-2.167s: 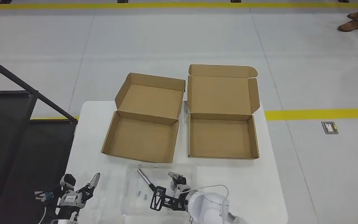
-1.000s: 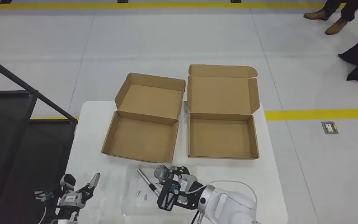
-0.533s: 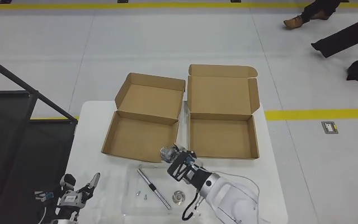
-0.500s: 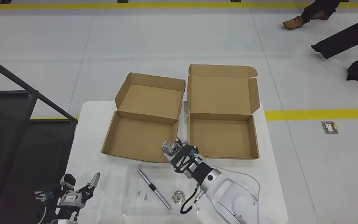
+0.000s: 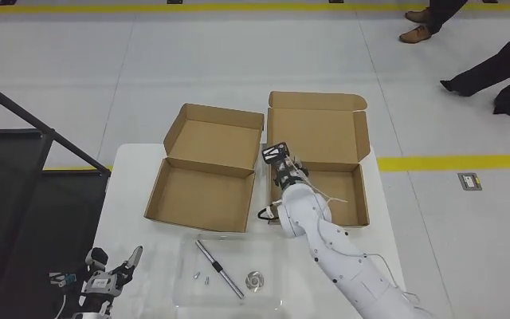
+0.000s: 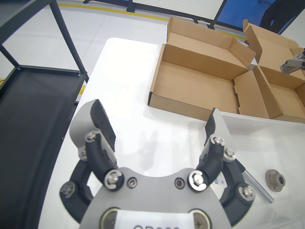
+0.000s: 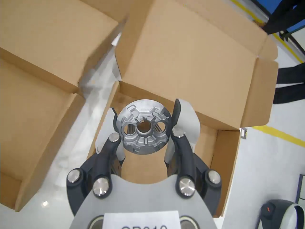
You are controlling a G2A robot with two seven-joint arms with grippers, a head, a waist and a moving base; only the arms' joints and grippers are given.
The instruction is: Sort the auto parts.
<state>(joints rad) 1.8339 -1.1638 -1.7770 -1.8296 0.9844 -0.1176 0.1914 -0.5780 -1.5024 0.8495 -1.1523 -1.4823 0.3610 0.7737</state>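
Grey cast metal makes up the auto part: a round disc with a central bore, openings spaced around that bore with ribbed surfaces showing through them, and raised angular ribs running out toward the rim. The right gripper pinches it by the edge, one dark finger on each side, with the flat face turned toward the wrist camera. It hangs over the right box, near the corner where the floor meets the upright lid on the side facing the left box. How high it is above the cardboard cannot be judged.

The fingers cover both pinched stretches of the rim, and the far face is out of sight. From the top camera the right gripper blocks the disc entirely.

Nearer the robot, a clear tray on the white table holds a slim metal rod, a small flanged bushing and two tiny fasteners too small to identify. The tray's clear edges are faint.

The left gripper is held well above the table's near corner beside the tray, its fingers spread wide with nothing between them; its own frame hides one end of the rod.
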